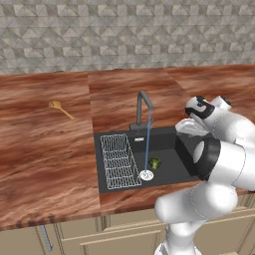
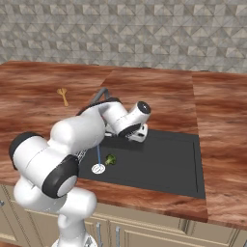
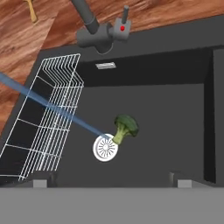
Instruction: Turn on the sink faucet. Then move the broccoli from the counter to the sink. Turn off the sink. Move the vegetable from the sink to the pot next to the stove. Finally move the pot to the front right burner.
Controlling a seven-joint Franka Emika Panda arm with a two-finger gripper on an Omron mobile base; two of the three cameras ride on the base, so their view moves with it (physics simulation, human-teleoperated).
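Water runs in a thin blue stream from the sink faucet point(image 1: 143, 106) point(image 3: 99, 35) onto the round drain point(image 3: 105, 148). The broccoli point(image 1: 155, 163) point(image 2: 110, 159) point(image 3: 126, 127) lies on the floor of the black sink point(image 1: 167, 141) point(image 2: 166, 161) point(image 3: 175, 109), just beside the drain and close to the stream's end. My gripper point(image 1: 191, 128) point(image 2: 139, 134) point(image 3: 109, 179) hovers over the basin, right of the faucet and above the broccoli. It is open, with nothing between its fingertips point(image 3: 41, 177). The faucet's lever point(image 3: 124, 18) stands at the base.
A white wire rack point(image 1: 118, 160) point(image 3: 46, 118) fills the sink's left part. A wooden spoon point(image 1: 61, 108) point(image 2: 62, 95) lies on the reddish-brown counter point(image 1: 45, 164) left of the sink. A tiled wall backs the counter.
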